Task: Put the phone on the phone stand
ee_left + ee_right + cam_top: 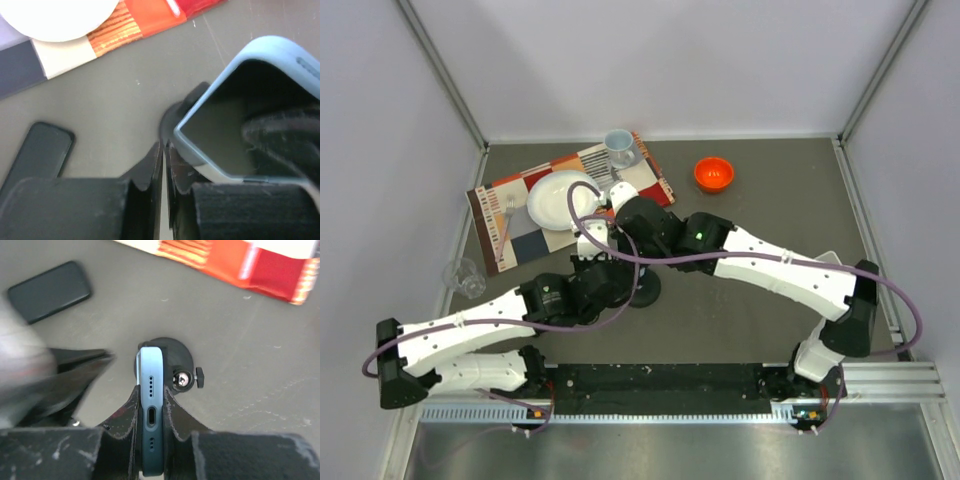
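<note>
My right gripper [151, 402] is shut on a phone in a blue case [151, 385], held on edge with its port end toward the camera. The phone hangs just above the black round phone stand [175, 352], whose ball joint and knob [187, 379] show beside it. In the left wrist view the same phone [240, 115] is tilted over the stand [172, 120]. My left gripper [164, 150] is shut and empty, close beside the stand. From above, both grippers meet mid-table by the stand's base [645, 291]; the phone is hidden there.
A second, black phone [50, 290] lies flat on the table left of the stand. A patterned placemat [520, 215] carries a white plate [555, 197], a fork and a cup [618, 147]. An orange bowl [714, 173] stands at the back right, and a clear glass [465, 277] at the left.
</note>
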Available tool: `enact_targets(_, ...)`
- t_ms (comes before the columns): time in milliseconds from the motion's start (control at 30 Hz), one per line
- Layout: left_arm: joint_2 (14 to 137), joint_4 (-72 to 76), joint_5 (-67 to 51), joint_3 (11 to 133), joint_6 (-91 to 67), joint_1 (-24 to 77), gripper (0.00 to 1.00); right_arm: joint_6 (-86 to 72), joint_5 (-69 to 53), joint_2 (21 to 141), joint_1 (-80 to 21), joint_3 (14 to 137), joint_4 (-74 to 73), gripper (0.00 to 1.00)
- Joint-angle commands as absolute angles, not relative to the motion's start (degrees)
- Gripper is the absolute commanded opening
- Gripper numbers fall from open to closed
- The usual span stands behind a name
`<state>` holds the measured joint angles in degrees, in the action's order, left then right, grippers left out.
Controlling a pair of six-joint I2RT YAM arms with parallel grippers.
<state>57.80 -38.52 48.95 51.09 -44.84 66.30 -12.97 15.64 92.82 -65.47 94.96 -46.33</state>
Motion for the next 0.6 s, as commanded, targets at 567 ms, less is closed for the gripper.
enact_targets(567,36.66,-18.46,33.15,41.13,-30.77,61.72,0.36,6.58,-12.71,79.63,-52.47,74.71,-39.29,0.0)
